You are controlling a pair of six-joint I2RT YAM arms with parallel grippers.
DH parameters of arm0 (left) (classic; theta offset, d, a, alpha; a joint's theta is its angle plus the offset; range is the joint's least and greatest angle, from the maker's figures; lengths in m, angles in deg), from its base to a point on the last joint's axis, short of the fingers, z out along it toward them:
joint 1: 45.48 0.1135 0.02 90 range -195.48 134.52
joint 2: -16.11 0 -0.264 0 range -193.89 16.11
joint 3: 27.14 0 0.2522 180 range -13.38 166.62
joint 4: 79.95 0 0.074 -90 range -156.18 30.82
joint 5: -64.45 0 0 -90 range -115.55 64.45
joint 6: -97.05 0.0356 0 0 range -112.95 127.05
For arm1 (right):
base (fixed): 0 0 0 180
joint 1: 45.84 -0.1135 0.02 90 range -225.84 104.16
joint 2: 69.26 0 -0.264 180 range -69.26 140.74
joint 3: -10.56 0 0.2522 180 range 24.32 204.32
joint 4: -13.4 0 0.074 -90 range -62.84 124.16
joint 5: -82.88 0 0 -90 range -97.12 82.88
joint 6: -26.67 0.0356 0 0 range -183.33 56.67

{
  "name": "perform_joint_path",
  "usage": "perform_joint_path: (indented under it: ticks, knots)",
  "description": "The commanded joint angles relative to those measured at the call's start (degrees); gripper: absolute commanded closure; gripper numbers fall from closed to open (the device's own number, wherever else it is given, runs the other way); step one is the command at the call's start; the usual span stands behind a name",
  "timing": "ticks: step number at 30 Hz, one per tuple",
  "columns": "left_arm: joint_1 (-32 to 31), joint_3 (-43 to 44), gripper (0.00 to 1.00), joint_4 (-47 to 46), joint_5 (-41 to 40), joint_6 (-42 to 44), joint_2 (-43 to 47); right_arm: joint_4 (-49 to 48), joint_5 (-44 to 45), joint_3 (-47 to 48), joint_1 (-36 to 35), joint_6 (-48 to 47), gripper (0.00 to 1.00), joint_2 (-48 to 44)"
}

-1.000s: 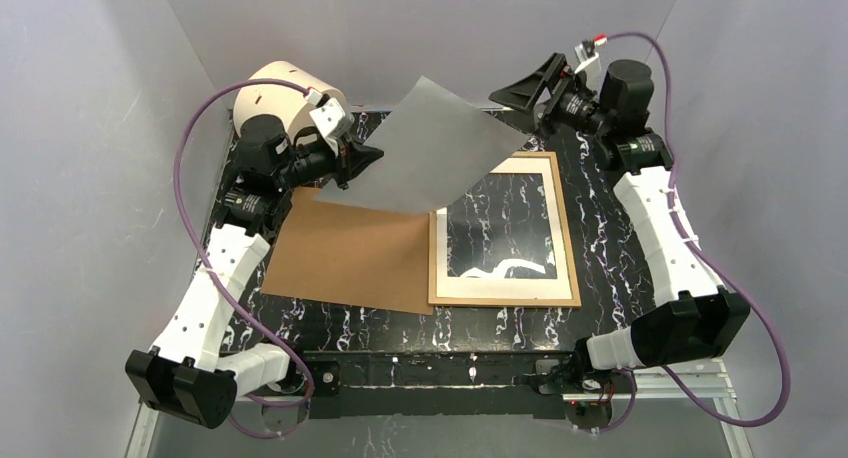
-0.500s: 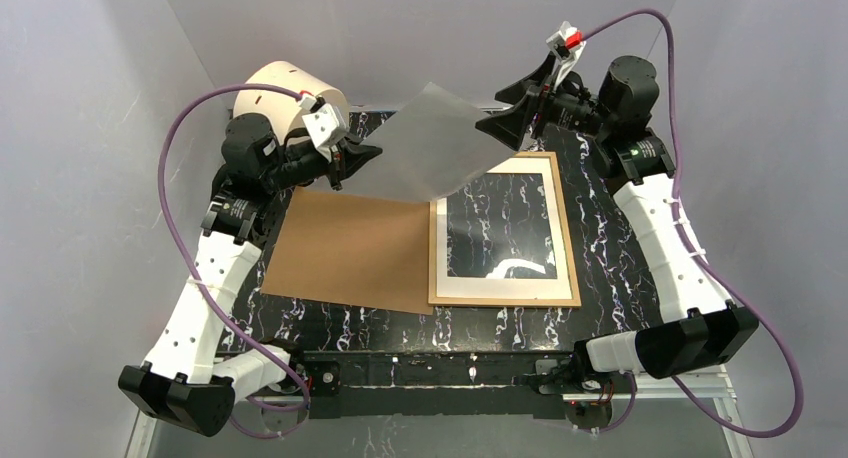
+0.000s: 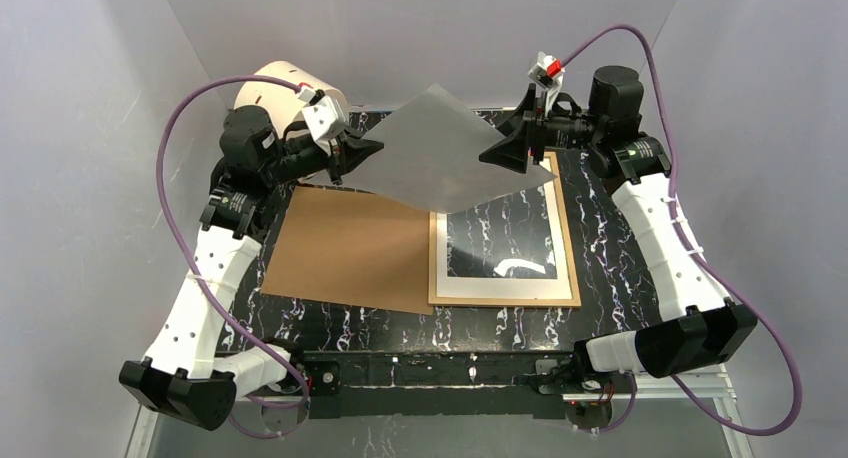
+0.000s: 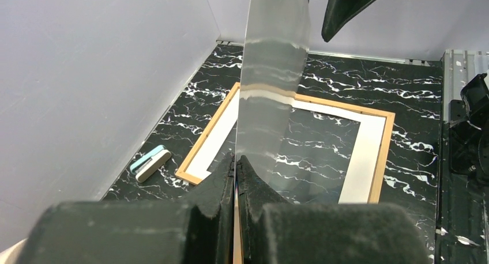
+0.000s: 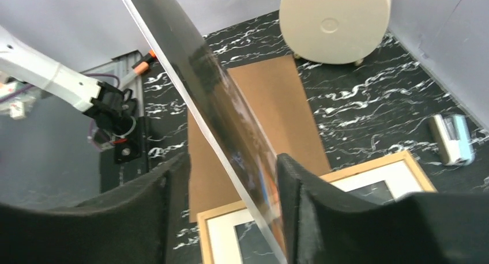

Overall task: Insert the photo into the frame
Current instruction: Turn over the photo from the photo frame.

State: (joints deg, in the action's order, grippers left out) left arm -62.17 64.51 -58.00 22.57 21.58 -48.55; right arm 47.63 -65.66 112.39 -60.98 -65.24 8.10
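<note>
one table (image 3: 620, 278) carries it all; on its right half the frame (image 3: 564, 240) lies flat, long side running away from me. above the frame's far end hangs the photo (image 3: 450, 163), tilted, stretched crosswise between my arms. my left claw (image 3: 374, 149) is clenched on its left edge. my right claw (image 3: 492, 150) straddles the opposite edge, jaws gaping, nothing pinched yet. the frame lies below, nearer my right arm.
</note>
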Motion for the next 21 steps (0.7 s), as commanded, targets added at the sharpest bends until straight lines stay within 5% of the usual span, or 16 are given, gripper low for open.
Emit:
perform_joint_path:
  ticks: [1,7,10,12,19,21]
  knots:
    - [-0.18,1.99,1.0,-0.17,1.34,-1.07,-0.11,4.22,-0.4,-0.68,0.0,-3.01,0.45,-0.58]
    - [-0.18,1.27,0.99,0.01,-0.34,-1.99,-0.11,3.27,1.45,-2.28,-0.04,-1.04,0.75,-1.72]
    - [-0.18,0.74,0.96,-0.06,-1.41,-2.6,-0.07,1.64,1.92,-3.59,-0.03,1.26,0.99,-2.31]
    - [-0.17,0.27,0.94,-0.51,-2.11,-3.13,0.2,0.81,2.65,-4.6,-0.05,1.47,0.99,-3.09]
    - [-0.13,-1.21,0.18,-3.46,-13.85,-9.79,1.61,-1.71,7.13,-7.54,0.15,7.86,0.99,-4.76]
    - [-0.16,-1.45,0.06,-2.88,-16.97,-11.12,1.52,-1.01,12.07,-9.5,0.61,11.27,0.99,-4.35]
